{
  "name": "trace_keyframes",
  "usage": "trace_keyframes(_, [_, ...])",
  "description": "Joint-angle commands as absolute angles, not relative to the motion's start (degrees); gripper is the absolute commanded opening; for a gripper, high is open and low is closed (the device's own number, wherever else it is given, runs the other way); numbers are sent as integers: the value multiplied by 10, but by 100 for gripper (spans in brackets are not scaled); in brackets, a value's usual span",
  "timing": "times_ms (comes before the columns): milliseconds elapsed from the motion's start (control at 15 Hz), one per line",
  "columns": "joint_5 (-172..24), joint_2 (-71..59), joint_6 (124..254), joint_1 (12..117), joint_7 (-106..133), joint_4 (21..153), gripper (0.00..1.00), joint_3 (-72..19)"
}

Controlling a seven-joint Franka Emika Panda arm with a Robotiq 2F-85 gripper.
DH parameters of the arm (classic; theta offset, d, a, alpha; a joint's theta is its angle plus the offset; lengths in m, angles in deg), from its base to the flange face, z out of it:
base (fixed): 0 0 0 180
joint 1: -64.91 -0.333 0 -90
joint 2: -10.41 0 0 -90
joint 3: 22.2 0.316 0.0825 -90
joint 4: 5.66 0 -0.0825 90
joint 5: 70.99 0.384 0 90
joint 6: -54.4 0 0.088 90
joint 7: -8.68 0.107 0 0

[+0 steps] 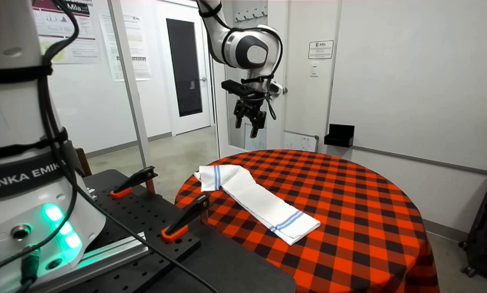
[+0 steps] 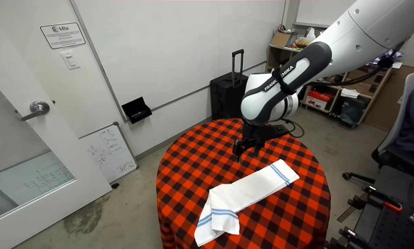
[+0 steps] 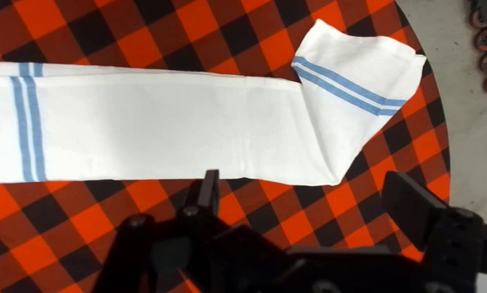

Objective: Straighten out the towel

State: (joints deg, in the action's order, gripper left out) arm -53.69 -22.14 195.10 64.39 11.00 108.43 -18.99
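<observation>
Robotics lab; Franka arm (image 2: 383,20), scribbled whiteboard (image 2: 108,152), Mila sign (image 2: 63,35); posters (image 1: 89,38), probably research, fine print too small to read.

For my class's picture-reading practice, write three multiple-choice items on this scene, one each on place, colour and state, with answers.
1. Where is the towel?
A) on the floor
B) on the checkered tablecloth
C) on a chair

2. What colour are its stripes?
A) green
B) black
C) blue

3. How do the jaws stand?
A) open, holding nothing
B) shut on the towel
C) shut, holding nothing

Key:
1 B: both exterior views show it there, one end bent aside.
2 C: every view shows them blue.
3 A: the wrist view shows a gap between them, tablecloth beyond.
</observation>
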Motion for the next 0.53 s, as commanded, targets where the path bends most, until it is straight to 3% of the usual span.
trace_keyframes(0, [-532, -203, 1975, 654, 119, 1118, 100, -188])
trace_keyframes(467, [-464, -244, 2028, 638, 196, 1104, 100, -164])
